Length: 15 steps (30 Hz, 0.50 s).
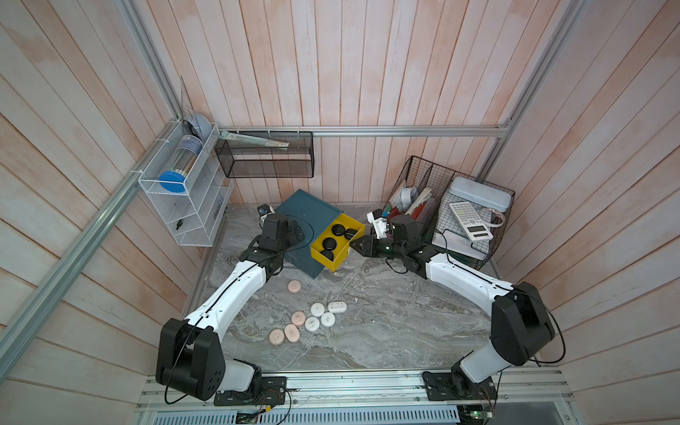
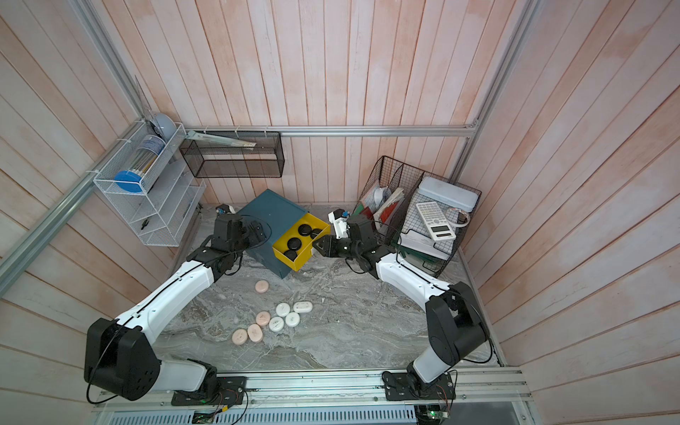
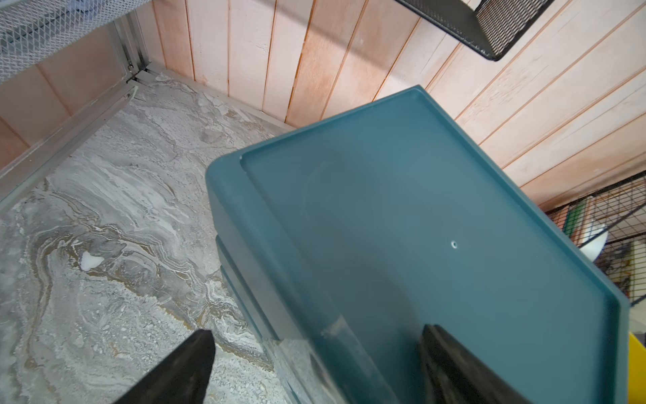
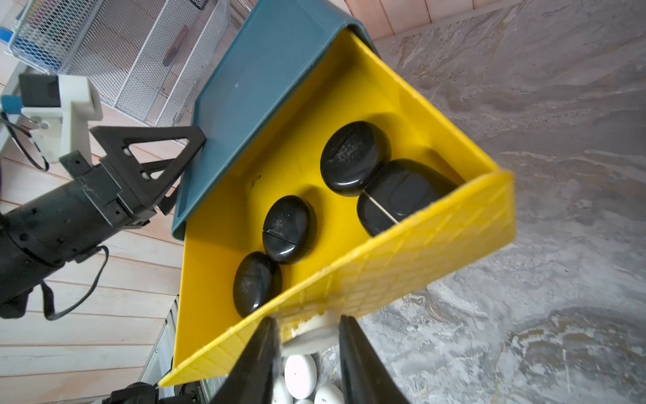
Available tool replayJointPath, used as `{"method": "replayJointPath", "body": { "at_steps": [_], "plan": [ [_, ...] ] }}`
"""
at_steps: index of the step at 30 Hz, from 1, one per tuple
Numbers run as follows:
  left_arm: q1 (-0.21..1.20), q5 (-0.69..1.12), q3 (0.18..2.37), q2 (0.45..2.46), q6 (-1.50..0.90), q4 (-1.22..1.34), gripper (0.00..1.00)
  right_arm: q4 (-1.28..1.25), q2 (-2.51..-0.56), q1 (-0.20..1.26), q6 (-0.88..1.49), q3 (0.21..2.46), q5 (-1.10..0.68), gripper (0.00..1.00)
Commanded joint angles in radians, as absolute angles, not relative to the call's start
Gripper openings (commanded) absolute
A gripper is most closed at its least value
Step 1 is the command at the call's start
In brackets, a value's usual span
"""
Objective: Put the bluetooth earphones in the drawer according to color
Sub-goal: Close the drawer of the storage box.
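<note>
Black earphone cases [image 4: 353,157], four of them, lie in the yellow drawer [image 4: 384,266], which stands pulled out of the teal cabinet [image 1: 307,209] at the centre of both top views. The right gripper [image 4: 307,321] is at the drawer front, its jaws drawn narrow, with the white tab handle [image 4: 307,337] pinched between them. The left gripper [image 3: 318,334] is spread wide at the cabinet's left-hand edge in the frame. One finger is over the top panel and the other is out past the side wall, with nothing in its grasp. Down on the marble table [image 1: 386,331], lower centre of the frame, four white cases [image 1: 327,319] cluster together. Three pink cases [image 1: 291,333] sit just left of them, and a fourth pink case [image 1: 294,286] lies alone, nearer the cabinet.
</note>
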<state>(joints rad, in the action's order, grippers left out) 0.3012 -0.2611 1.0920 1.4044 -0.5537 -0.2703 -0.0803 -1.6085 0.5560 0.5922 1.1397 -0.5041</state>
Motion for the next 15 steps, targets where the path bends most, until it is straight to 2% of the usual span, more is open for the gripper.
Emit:
{"method": "replayJointPath", "body": {
  "at_steps": [1, 15],
  "plan": [
    [0.306, -0.195, 1.045, 1.437, -0.540, -0.361, 0.97, -0.164, -1.650, 0.567, 0.633, 1.198, -0.534, 0.35],
    [0.310, -0.172, 1.029, 1.428, -0.549, -0.341, 0.96, -0.273, -1.811, 0.610, 0.730, 1.350, -0.576, 0.31]
  ]
}}
